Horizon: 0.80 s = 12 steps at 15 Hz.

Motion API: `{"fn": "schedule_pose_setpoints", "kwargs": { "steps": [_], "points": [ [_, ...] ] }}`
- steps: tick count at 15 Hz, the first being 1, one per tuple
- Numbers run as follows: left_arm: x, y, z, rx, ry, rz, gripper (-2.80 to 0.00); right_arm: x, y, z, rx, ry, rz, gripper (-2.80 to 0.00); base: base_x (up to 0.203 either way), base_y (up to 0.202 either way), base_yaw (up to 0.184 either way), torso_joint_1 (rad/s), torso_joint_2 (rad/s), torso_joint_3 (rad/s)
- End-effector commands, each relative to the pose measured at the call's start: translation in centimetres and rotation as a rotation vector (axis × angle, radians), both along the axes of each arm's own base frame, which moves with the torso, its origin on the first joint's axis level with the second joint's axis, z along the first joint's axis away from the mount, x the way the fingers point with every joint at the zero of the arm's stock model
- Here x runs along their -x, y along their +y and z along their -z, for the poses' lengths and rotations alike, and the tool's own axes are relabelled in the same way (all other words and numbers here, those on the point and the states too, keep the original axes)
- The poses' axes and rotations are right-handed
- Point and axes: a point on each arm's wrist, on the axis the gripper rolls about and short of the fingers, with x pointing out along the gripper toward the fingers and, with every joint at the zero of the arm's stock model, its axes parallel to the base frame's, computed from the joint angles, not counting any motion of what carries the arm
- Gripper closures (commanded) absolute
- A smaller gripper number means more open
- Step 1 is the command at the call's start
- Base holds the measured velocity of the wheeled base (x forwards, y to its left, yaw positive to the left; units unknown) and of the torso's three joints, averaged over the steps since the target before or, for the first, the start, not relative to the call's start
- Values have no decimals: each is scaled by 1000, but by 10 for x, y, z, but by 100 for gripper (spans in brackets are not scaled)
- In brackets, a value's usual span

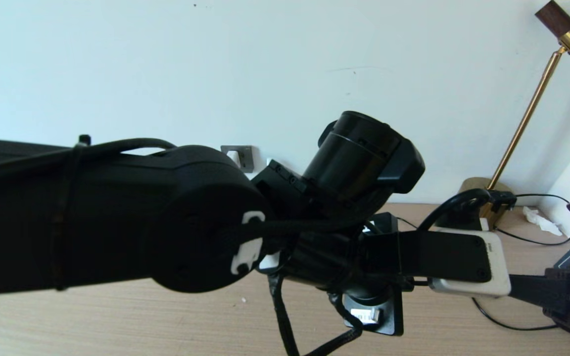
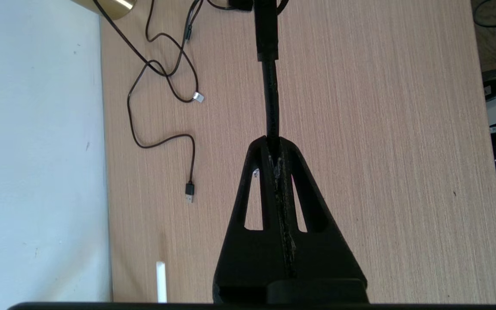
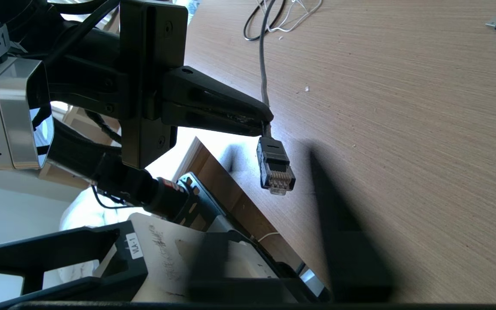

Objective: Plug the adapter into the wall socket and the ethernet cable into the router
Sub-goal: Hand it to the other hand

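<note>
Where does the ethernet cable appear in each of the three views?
Head view: the ethernet cable cannot be made out.
Left wrist view: centre, the cable running straight out of the shut left gripper.
Right wrist view: centre, its plug hanging below that gripper's tips.
Shared landmark: the wooden table.

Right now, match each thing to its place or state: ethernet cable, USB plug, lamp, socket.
Things:
1. ethernet cable
2. USB plug
3. lamp
4. socket

States:
a. set in the wall
b. brass-coloured stem
c. lying loose on the table
d. pinched in the left gripper

Pairs: 1-d, 2-c, 3-b, 4-a.
</note>
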Motion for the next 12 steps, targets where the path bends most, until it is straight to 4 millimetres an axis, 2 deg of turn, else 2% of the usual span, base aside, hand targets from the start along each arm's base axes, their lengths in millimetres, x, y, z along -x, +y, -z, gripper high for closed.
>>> {"fn": "schedule_pose_setpoints", "kwargs": {
  "steps": [1,9,10,12],
  "points": [
    [1,-1,0,-4,-3,6,0,0,0,0,-4,4,-4,0,0,0,0,0,0,0],
    [0,-2,0,6,-26,-11,0,5,0,-1,-12,1,-6,0,0,0,0,0,0,0],
    [1,-2,0,6,-26,-10,-280,5,0,-2,-19,7,-4,0,0,0,0,0,0,0],
    [2,-2,-1,8,-28,-6,-280,6,0,-2,-24,16,-4,0,0,0,0,0,0,0]
  ]
}}
